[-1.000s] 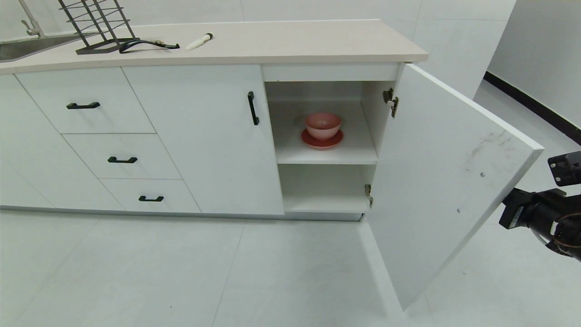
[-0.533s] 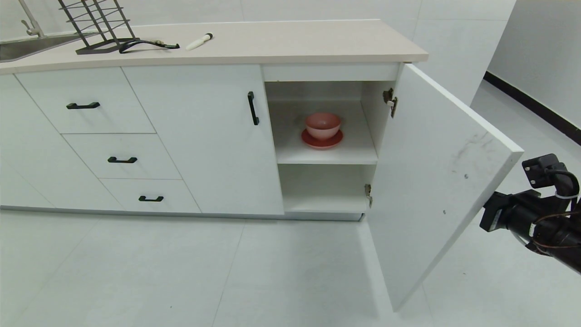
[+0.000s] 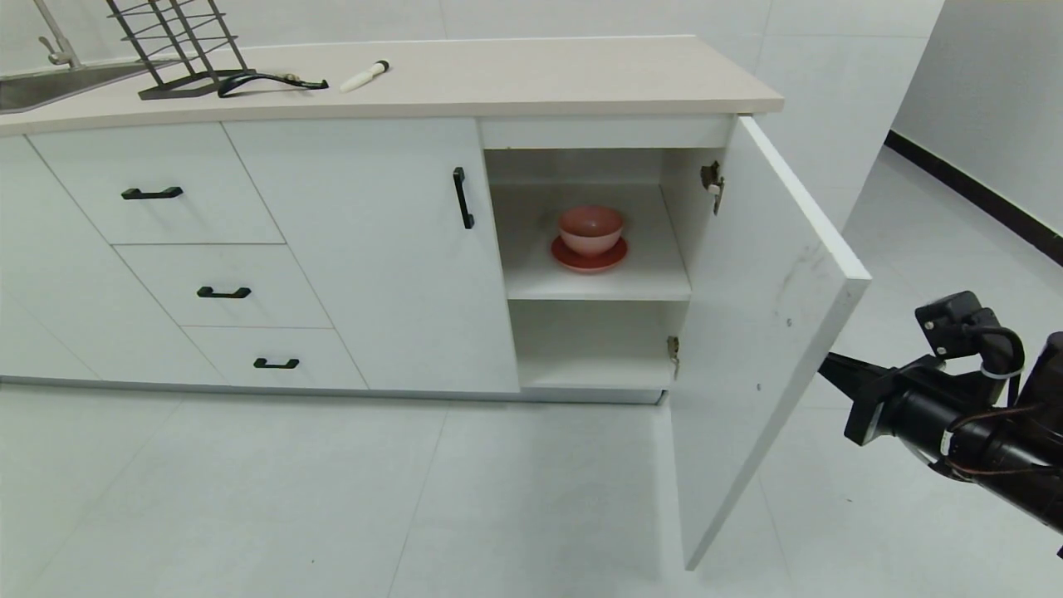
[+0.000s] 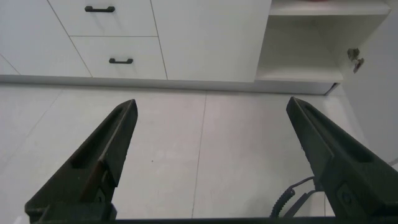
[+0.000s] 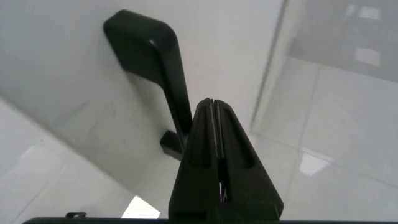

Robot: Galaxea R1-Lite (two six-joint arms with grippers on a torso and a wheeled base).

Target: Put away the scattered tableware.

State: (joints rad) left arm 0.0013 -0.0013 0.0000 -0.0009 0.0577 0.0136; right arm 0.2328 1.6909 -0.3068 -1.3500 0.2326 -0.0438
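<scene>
A pink bowl [image 3: 590, 228] sits on a red plate [image 3: 590, 256] on the upper shelf of the open cabinet. The white cabinet door [image 3: 747, 332] stands about half open, swung out to the right. My right gripper [image 3: 830, 365] is behind the door's outer face at mid height. In the right wrist view its fingers [image 5: 213, 106] are shut together with nothing between them, right beside the door's black handle [image 5: 161, 74]. My left gripper [image 4: 212, 106] hangs open above the floor, facing the cabinet's lower part, and holds nothing.
On the counter lie a white-handled utensil [image 3: 364, 76] and a black utensil [image 3: 266, 80], next to a black wire rack [image 3: 178, 50] and a sink [image 3: 50, 83]. To the left are a closed door [image 3: 374, 249] and three drawers. Tiled floor lies in front.
The cabinet door has swung leftward, toward shut. My right arm has moved left with it, staying behind the door's outer face.
</scene>
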